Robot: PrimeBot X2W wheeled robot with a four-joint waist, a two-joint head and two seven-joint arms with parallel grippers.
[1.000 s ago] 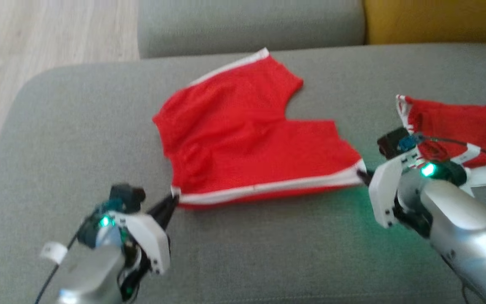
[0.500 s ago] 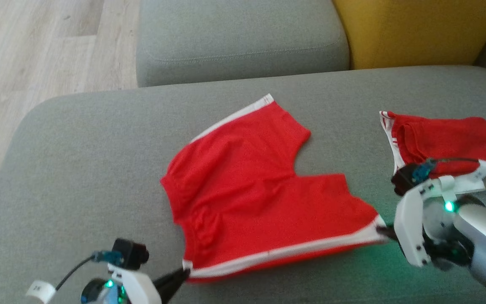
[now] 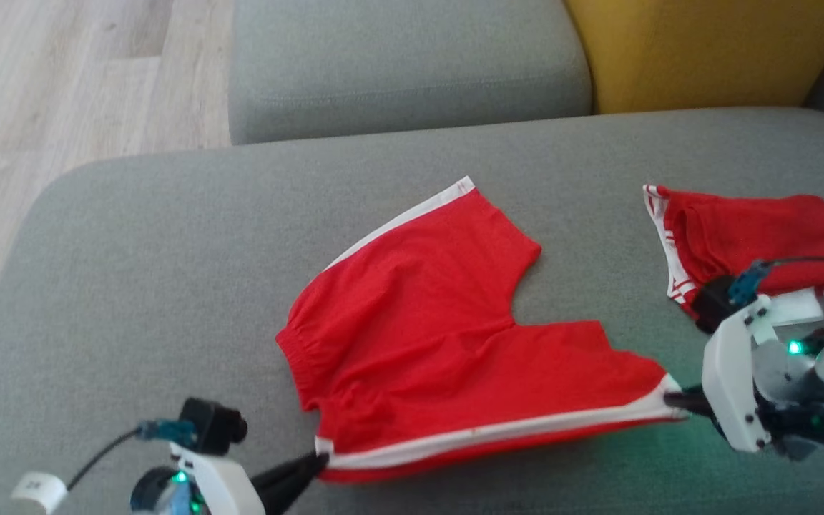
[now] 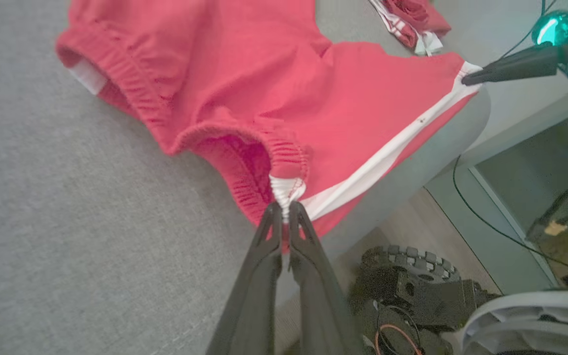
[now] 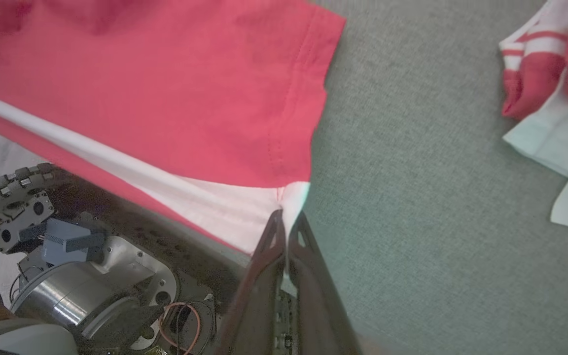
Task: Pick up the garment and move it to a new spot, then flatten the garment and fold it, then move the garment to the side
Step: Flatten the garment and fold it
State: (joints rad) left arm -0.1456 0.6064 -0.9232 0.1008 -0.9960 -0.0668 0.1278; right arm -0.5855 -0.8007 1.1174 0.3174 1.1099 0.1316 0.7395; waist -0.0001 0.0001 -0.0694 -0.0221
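Note:
The garment [image 3: 448,343] is a pair of red shorts with white side stripes, spread on the grey sofa seat [image 3: 169,272]. My left gripper [image 3: 317,461] is shut on the waistband corner at the white stripe [image 4: 286,190]. My right gripper [image 3: 673,400] is shut on the leg hem corner of the same stripe [image 5: 291,197]. The white-striped near edge is stretched between the two grippers near the seat's front edge. In the left wrist view the right gripper [image 4: 466,79] pinches the far corner of the garment [image 4: 284,88].
A second red and white garment [image 3: 748,229] lies folded at the right of the seat. A grey back cushion [image 3: 405,64] and a yellow cushion [image 3: 705,50] stand behind. Wooden floor [image 3: 61,79] lies left. My wheeled base [image 5: 67,261] sits below the seat edge.
The head camera has tilted, shifting the whole picture down. Both grippers have drawn the garment's near edge toward the front of the seat and slightly right, and the fabric lies flatter.

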